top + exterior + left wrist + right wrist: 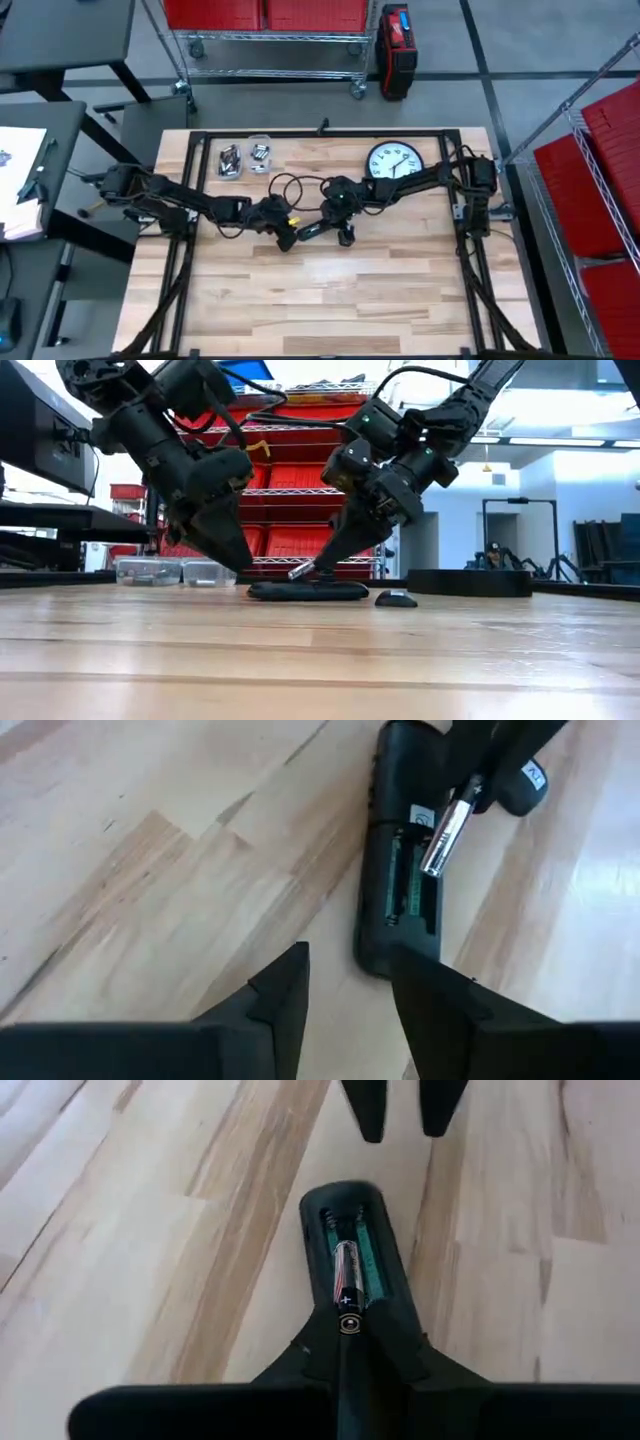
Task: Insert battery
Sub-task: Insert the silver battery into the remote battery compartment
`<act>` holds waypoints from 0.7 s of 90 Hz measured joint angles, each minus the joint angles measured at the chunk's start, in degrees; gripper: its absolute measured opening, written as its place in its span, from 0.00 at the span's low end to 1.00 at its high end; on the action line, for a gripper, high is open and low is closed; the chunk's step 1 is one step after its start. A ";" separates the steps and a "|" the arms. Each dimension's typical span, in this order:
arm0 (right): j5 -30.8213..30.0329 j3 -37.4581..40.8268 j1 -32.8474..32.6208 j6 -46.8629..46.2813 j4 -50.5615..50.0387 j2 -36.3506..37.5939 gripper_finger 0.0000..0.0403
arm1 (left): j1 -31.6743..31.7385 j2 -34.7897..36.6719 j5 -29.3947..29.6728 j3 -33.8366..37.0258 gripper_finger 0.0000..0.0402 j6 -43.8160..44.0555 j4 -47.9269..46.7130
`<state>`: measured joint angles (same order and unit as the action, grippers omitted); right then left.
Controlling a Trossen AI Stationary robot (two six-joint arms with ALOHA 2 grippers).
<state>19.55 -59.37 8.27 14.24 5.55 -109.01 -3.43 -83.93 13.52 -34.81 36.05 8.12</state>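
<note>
With my right gripper [345,1342] clamped on the battery [345,1275] just above the remote [385,1295] mid-table, I should lower it square into the open bay (plus end matched), while my left gripper [345,985], fingers apart, hovers near the remote's end.

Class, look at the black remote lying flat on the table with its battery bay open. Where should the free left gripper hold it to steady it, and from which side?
Grip the remote across its narrow width at the end nearest the left gripper, coming down from above. It lies flat and long, and the right gripper already holds a battery over the open bay, so that end stays free.
</note>
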 joint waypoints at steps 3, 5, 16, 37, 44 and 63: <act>0.00 -0.02 0.01 0.25 0.09 0.00 0.02 | -0.39 -0.01 -0.01 0.00 0.30 0.06 -0.18; 0.00 0.00 0.02 0.56 0.03 0.00 0.02 | -0.75 -0.01 0.00 0.00 0.30 0.07 -0.24; 0.04 -0.04 0.00 1.14 -0.15 -0.31 0.02 | -2.80 -0.03 -0.02 -0.02 0.30 -0.06 -1.10; 0.26 -4.51 -0.79 1.01 -4.73 -3.89 0.02 | -6.92 -0.10 3.03 0.34 0.30 1.38 -3.49; 0.71 -7.37 -0.79 1.08 -7.44 -5.44 0.02 | -7.86 -0.12 4.79 0.46 0.30 2.50 -3.98; 1.94 -10.50 -1.03 2.72 -11.28 -7.33 0.02 | -8.41 -1.02 6.48 0.53 0.30 3.99 -4.15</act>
<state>21.49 -69.88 7.24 16.96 -5.72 -116.34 -11.84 -84.95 19.99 -34.27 40.03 3.97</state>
